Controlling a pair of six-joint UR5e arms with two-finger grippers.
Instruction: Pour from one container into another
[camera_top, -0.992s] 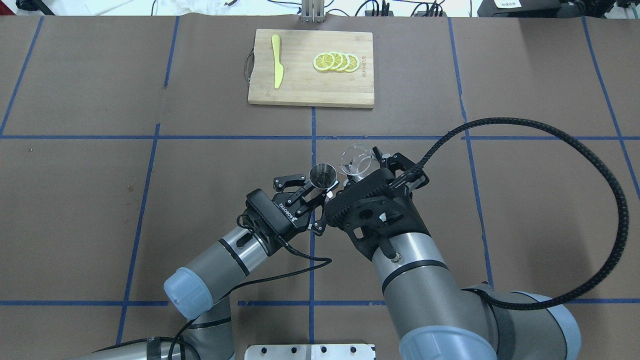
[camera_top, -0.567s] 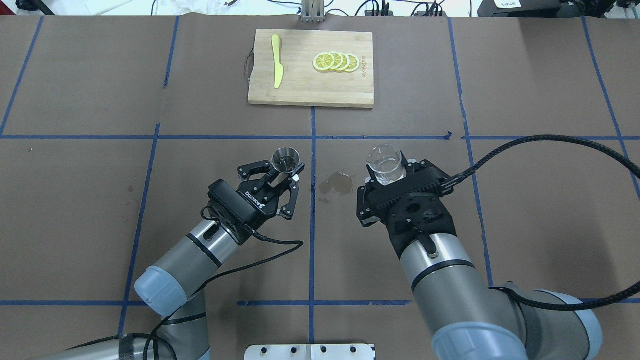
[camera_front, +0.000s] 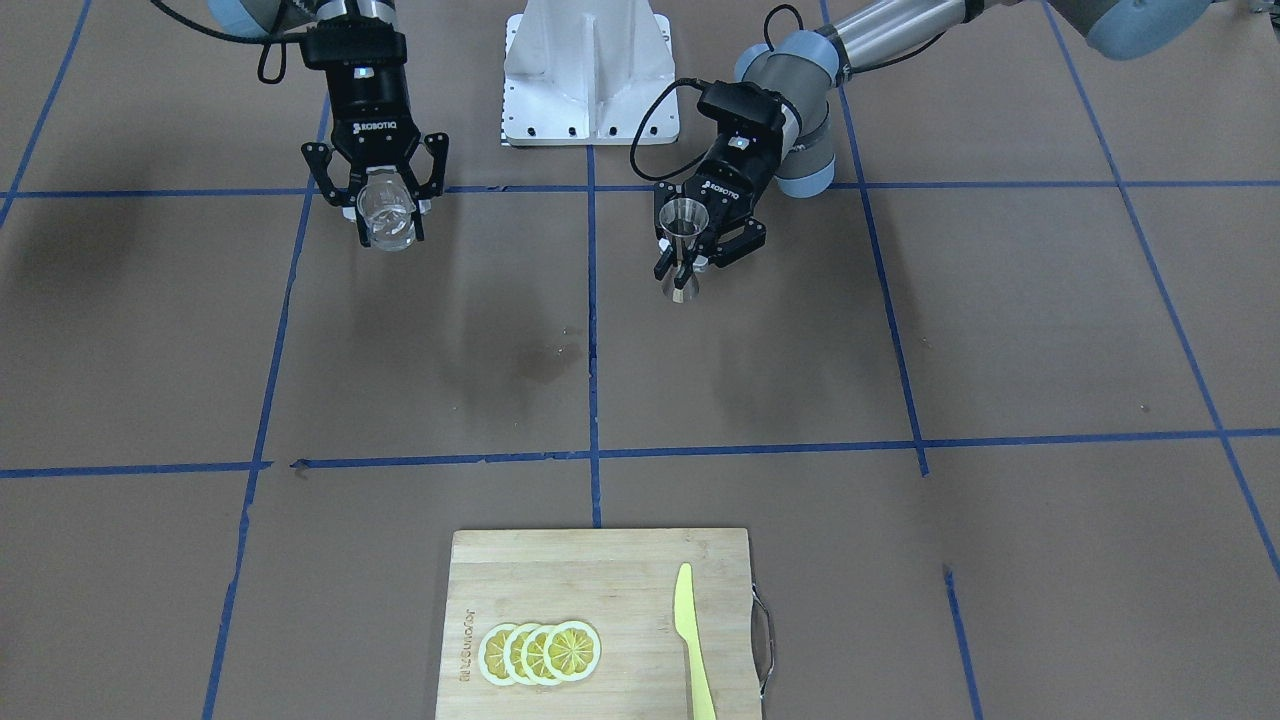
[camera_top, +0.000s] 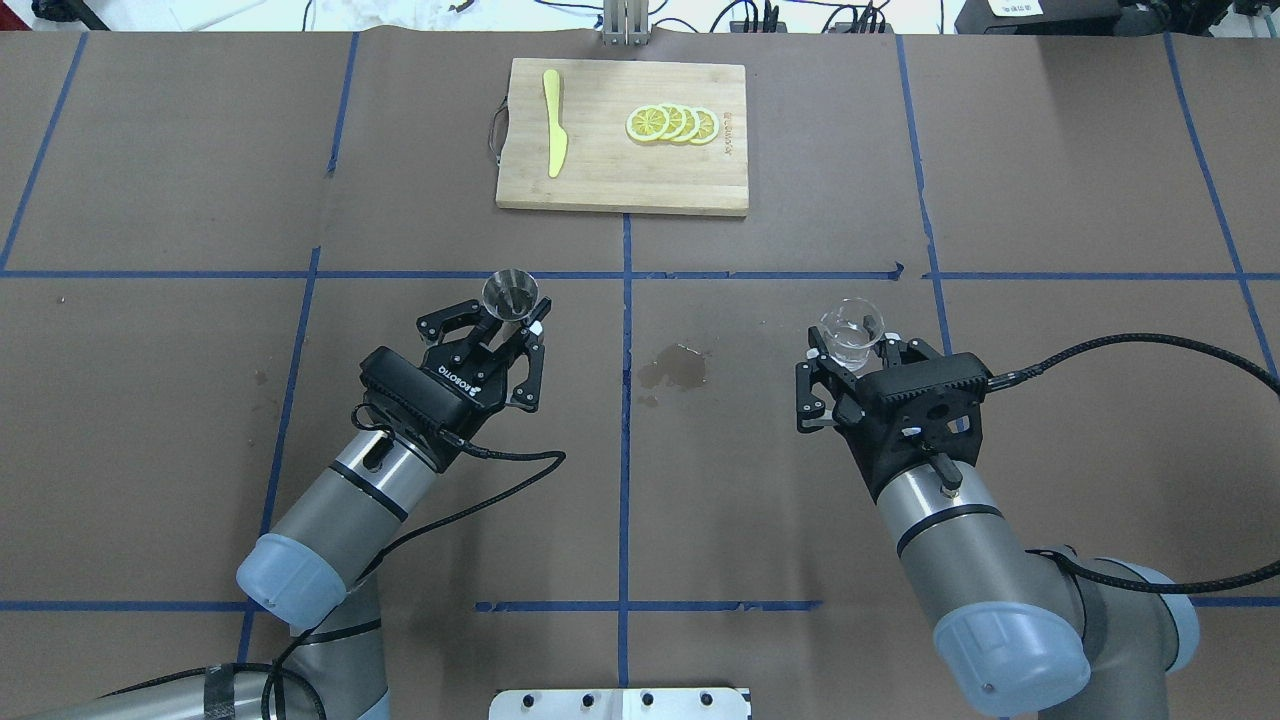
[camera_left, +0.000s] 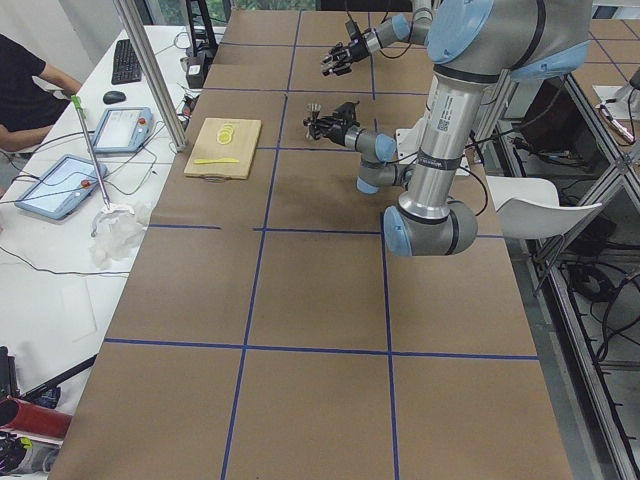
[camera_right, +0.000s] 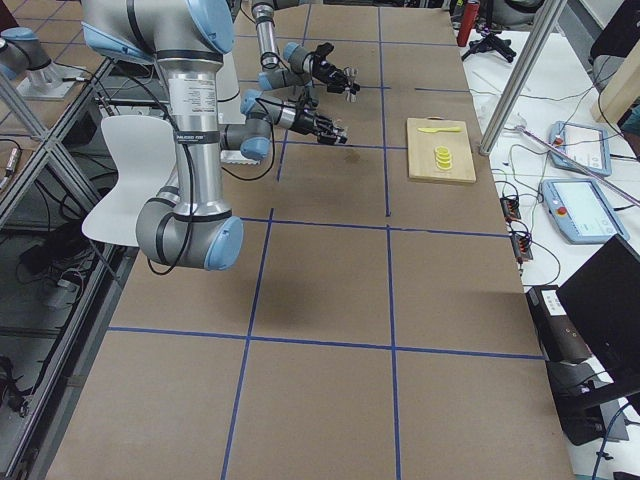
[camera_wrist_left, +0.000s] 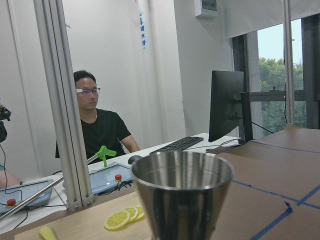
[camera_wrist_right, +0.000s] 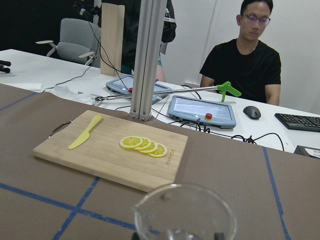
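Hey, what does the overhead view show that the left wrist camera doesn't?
Only the overhead view shows the glass cup in the right pincer, the left pincer gripping the jigger, and a dark stain on the table. Only the wrist view shows a seated person, a monitor and a keyboard. Both show the jigger and the lemon slices.

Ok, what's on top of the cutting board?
A yellow knife and four overlapping lemon slices lie on the cutting board. Each slice partly covers the next; nothing else shows.
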